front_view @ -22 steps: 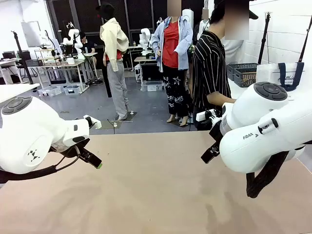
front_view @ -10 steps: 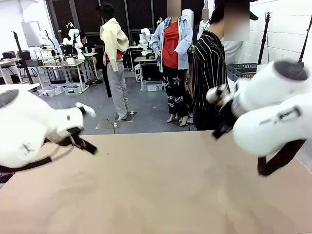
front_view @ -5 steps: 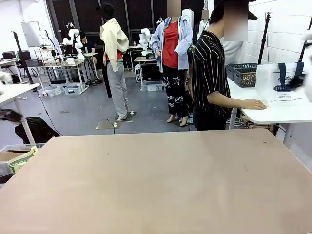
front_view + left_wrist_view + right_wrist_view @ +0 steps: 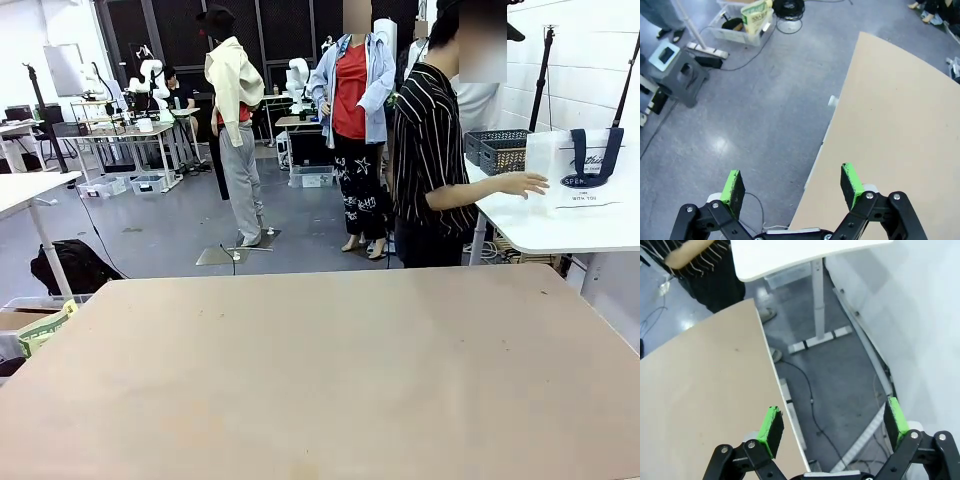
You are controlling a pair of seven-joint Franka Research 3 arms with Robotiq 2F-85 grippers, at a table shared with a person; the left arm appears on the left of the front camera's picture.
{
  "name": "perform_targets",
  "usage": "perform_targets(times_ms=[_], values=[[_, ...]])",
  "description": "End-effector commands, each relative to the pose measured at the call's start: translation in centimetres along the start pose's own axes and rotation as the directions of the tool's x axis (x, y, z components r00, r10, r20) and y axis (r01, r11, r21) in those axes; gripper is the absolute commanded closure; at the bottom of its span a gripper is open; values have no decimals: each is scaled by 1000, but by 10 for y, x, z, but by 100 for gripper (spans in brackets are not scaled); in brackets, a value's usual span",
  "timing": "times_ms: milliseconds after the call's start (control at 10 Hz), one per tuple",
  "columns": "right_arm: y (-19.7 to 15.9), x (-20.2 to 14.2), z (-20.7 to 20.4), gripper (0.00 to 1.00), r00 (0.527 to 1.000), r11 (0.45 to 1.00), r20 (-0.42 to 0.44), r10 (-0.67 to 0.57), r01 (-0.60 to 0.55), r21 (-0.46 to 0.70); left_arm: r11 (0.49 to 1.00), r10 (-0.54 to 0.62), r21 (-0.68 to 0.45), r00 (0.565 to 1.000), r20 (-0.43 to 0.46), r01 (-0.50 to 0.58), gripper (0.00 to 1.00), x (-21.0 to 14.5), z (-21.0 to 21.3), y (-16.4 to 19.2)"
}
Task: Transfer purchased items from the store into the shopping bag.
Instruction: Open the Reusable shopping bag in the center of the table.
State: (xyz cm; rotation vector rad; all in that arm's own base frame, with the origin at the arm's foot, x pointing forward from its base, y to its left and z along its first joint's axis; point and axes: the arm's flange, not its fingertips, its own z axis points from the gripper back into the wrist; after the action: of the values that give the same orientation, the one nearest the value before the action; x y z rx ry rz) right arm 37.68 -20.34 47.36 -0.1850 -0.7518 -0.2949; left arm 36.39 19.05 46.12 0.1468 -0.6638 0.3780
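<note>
Noted left gripper point(image 4: 792, 184) and right gripper point(image 4: 832, 421) pulled back off counter point(image 4: 320, 380), jaws released, empty. Noted person's hand point(image 4: 525, 183) raised toward shopping bag point(image 4: 585, 190), upper right; likely transfer not begun.

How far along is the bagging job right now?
Done: nothing visible. The basket and shopping bag stand on the white side table; their contents can't be made out. In hand: the person's hand reaches toward the bag; left tool and right tool hang open, holding nothing, at the brown table's edges. Left: every transfer, seemingly.

The white side table point(image 4: 560, 232) carries the shopping bag point(image 4: 585, 172) and store basket point(image 4: 497, 152).
</note>
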Motion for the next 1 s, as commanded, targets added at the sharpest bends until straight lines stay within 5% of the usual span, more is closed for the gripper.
perform_targets(times_ms=[0,900], values=[[9,8,14,0,999,999,34,33,-33,3,999,-28,21,1000,3,28,0,2,9,0],[9,8,14,0,999,999,34,33,-33,3,999,-28,21,1000,3,28,0,2,9,0]])
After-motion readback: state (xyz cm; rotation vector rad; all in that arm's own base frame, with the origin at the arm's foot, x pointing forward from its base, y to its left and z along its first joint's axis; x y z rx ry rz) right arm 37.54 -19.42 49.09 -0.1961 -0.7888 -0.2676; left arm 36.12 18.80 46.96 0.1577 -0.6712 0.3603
